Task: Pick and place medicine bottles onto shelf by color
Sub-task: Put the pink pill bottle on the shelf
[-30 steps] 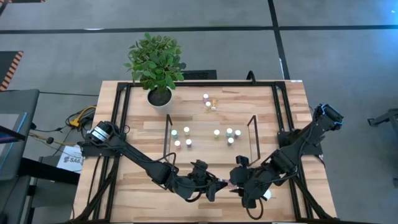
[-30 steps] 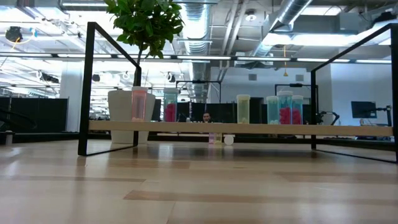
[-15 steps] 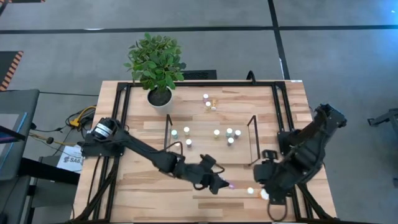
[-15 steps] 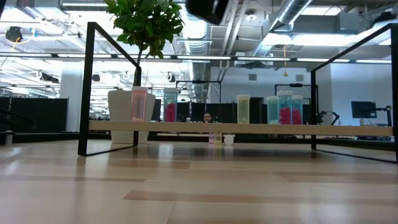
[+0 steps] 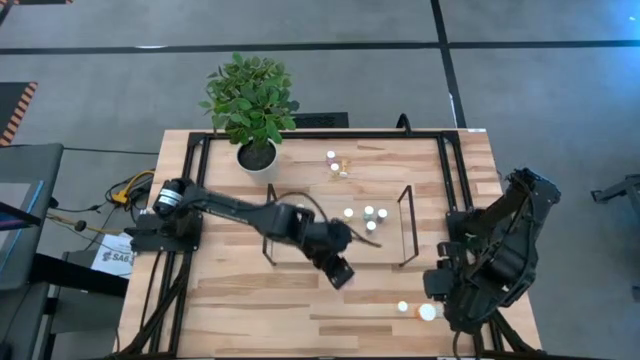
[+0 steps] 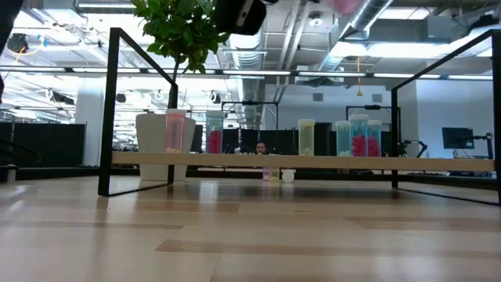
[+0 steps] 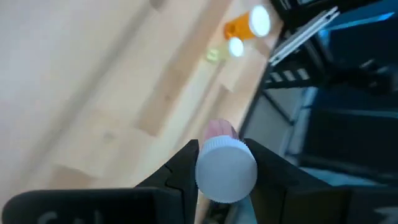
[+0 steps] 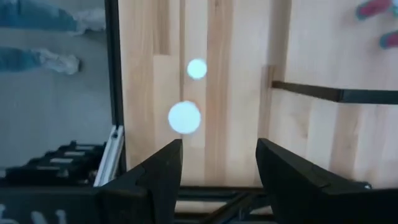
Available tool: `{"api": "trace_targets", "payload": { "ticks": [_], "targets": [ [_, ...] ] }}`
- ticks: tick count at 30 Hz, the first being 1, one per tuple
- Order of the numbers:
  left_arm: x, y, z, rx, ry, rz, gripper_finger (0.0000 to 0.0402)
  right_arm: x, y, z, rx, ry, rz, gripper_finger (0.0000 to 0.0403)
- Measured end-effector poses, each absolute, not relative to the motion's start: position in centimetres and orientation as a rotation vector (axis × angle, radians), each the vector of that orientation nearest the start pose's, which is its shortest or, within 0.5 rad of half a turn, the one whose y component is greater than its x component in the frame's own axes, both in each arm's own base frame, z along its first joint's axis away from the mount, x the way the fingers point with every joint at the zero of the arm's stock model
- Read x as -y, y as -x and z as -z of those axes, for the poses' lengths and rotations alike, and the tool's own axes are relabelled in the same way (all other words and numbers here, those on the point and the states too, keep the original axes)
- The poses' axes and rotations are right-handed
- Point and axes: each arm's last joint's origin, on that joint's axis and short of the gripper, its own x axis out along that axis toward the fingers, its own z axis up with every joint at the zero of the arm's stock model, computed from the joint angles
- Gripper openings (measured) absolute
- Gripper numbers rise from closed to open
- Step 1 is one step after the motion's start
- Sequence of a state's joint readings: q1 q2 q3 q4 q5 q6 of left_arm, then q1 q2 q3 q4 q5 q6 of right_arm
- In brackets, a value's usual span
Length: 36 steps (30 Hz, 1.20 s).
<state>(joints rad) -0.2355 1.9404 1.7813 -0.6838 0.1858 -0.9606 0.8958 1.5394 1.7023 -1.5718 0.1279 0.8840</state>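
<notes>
Left pincer (image 7: 219,171) clamped on small pink bottle (image 7: 224,167), white cap toward wrist camera; in high view raised over near edge of shelf (image 5: 300,196), near its middle. Right pincer (image 8: 217,163) spread, holding nothing, at right front of tabletop (image 5: 240,300). Two white-capped bottles (image 5: 403,307) standing on tabletop just beside right pincer, larger one (image 5: 427,313) wider. Several bottles (image 5: 369,212) on shelf; low view shows pink (image 6: 175,131), yellowish (image 6: 306,136), teal (image 6: 343,139) ones in row. Three more bottles (image 5: 331,157) on tabletop behind shelf, near plant pot (image 5: 257,157).

Overhead camera down; low camera level; both share shelf (image 5: 335,222).
</notes>
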Motion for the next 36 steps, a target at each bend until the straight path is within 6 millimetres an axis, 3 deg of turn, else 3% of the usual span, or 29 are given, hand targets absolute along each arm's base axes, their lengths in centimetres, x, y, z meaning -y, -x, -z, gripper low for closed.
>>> {"api": "trace_targets", "payload": {
  "ticks": [5, 11, 18, 24, 30, 36],
  "targets": [
    [8.0, -40.7, -30.8, -1.085, 0.606, -0.041, 0.0090, -19.2, -17.4, -37.1, -1.326, -0.055, 0.042, 0.0226],
    [7.4, -39.3, -30.2, -1.243, 0.321, 0.075, 0.0090, -17.6, -19.1, -37.1, -1.316, -0.113, 0.127, 0.0226],
    [8.2, -37.5, -29.7, -1.365, -0.106, 0.254, 0.0095, -15.0, -21.2, -37.1, -1.309, -0.197, 0.236, 0.0226],
    [9.8, -37.0, -29.1, -1.357, -0.505, 0.448, 0.0097, -13.1, -22.4, -37.1, -1.304, -0.232, 0.293, 0.0226],
    [11.0, -36.7, -29.0, -1.318, -0.664, 0.585, 0.0097, -11.9, -23.1, -37.1, -1.286, -0.253, 0.348, 0.0226],
    [11.4, -37.5, -27.0, -1.372, -0.716, 0.601, 0.0098, -11.5, -23.2, -37.2, -1.269, -0.245, 0.372, 0.0226]
  ]
}}
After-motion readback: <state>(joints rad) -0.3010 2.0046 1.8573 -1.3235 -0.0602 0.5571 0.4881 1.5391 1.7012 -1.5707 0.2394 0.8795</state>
